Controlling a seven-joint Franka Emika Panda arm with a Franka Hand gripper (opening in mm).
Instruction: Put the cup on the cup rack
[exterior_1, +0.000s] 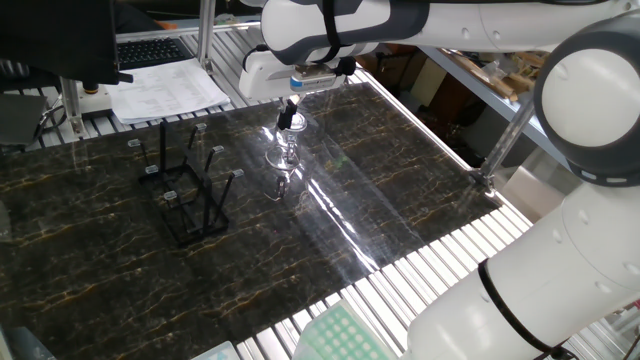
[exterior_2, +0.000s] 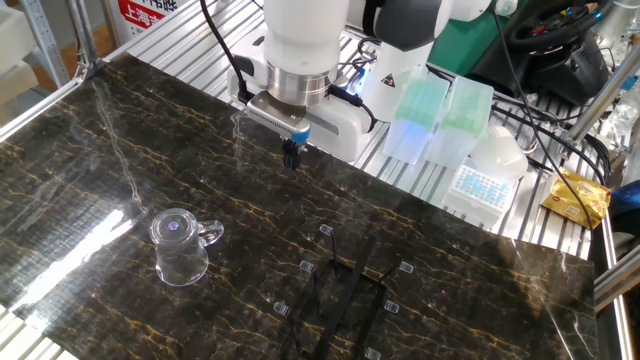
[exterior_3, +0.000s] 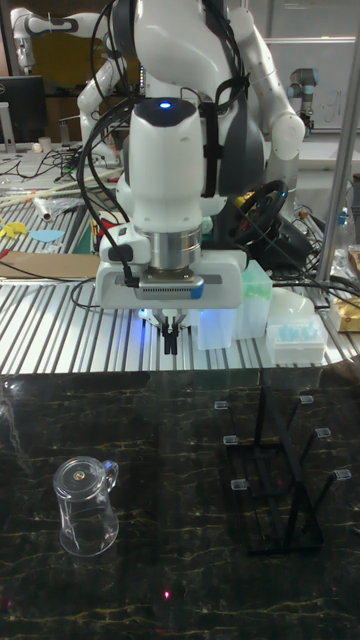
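Observation:
The cup (exterior_2: 180, 246) is a clear glass mug with a side handle. It stands upside down on the dark marble tabletop, also visible as the cup (exterior_3: 85, 505) and, faintly, the cup (exterior_1: 283, 167). The cup rack (exterior_2: 340, 296) is a black wire stand with pale-capped pegs, off to the cup's side; the other views show the cup rack (exterior_3: 282, 482) and the cup rack (exterior_1: 190, 192). My gripper (exterior_2: 291, 156) hangs above the table's back edge, fingers together with nothing held, well apart from both cup and rack. It also appears as the gripper (exterior_3: 170, 342) and the gripper (exterior_1: 289, 113).
Green and blue pipette-tip boxes (exterior_2: 440, 115) and a white box (exterior_2: 480, 185) sit on the slatted metal surface behind the table. A yellow packet (exterior_2: 577, 195) lies at the right. Papers (exterior_1: 165, 90) lie beyond the rack side.

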